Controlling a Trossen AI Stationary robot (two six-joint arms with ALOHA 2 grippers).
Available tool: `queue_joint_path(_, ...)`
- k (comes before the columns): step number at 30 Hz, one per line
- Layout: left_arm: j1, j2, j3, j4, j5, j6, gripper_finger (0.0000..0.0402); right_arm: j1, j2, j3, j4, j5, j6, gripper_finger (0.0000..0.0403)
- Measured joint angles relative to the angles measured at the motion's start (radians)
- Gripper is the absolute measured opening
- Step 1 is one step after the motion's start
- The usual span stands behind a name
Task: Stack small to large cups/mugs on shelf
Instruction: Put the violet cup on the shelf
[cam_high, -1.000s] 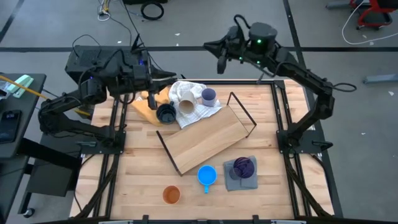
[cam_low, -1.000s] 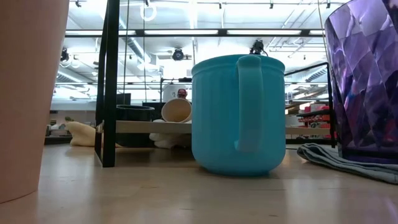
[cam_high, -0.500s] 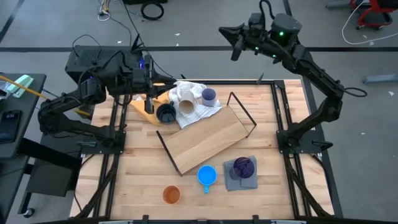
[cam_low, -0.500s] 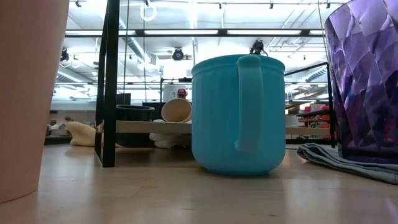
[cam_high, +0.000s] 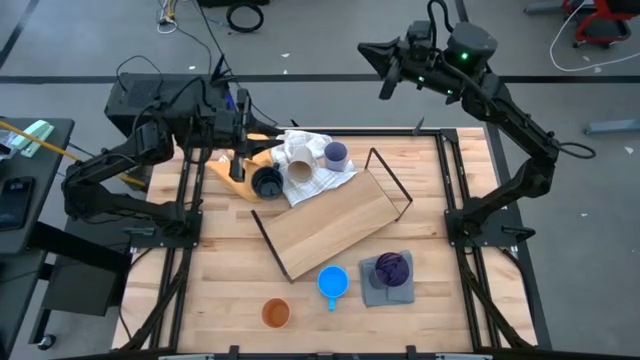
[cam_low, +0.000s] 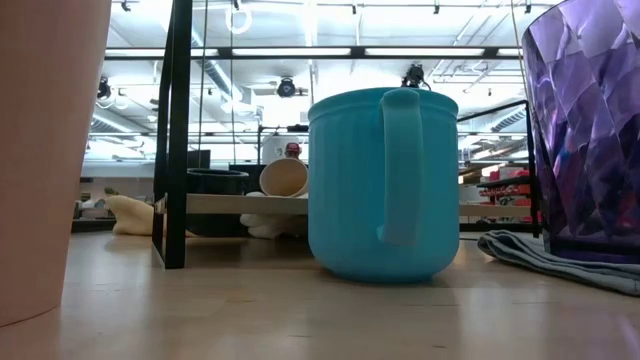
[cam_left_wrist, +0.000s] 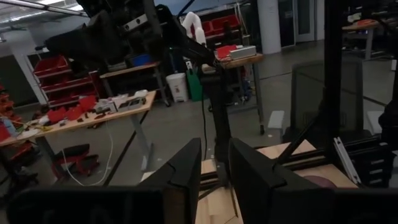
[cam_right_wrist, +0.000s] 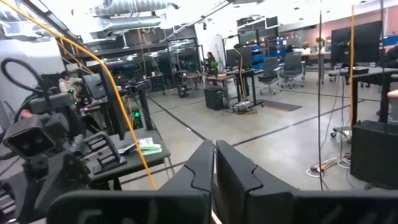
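Observation:
In the high view the light-wood shelf (cam_high: 335, 222) with its black wire frame lies aslant mid-table. The lavender cup (cam_high: 336, 154) and beige cup (cam_high: 299, 170) sit on a white cloth; the beige cup (cam_low: 284, 177) lies tipped on its side. The dark navy mug (cam_high: 266, 182) stands beside them. The blue mug (cam_high: 333, 282), orange cup (cam_high: 275, 313) and purple cup (cam_high: 391, 267), the last on a grey cloth, stand near the front edge. My left gripper (cam_high: 238, 165) hovers open over the yellow cloth, just beyond the navy mug. My right gripper (cam_high: 372, 55) is shut, raised beyond the far edge.
White cloth (cam_high: 300, 150) and yellow cloth (cam_high: 235, 170) bunch at the far left of the table. Black frame rails (cam_high: 445, 180) run along both table sides. Bare slatted wood (cam_high: 225, 270) lies between the shelf and the near-left corner.
My right gripper has swung up and away, beyond the far edge and toward the table's right, staying shut. My left gripper has edged slightly toward the navy mug. No cup has moved.

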Motion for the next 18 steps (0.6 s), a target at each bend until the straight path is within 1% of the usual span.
queue_joint_path(7,-0.002,-0.005,0.000,-0.023,0.001,0.001,0.0095,0.005,0.000,0.000,-0.071,0.005,0.001,0.0022)
queue_joint_path(14,-0.002,-0.005,0.000,-0.026,0.001,0.008,0.0098,0.005,0.031,0.000,-0.098,0.007,0.023,0.0022)
queue_joint_path(18,-0.002,-0.005,0.000,-0.034,0.001,0.009,0.0099,0.005,0.067,0.000,-0.198,0.017,0.022,0.0022)
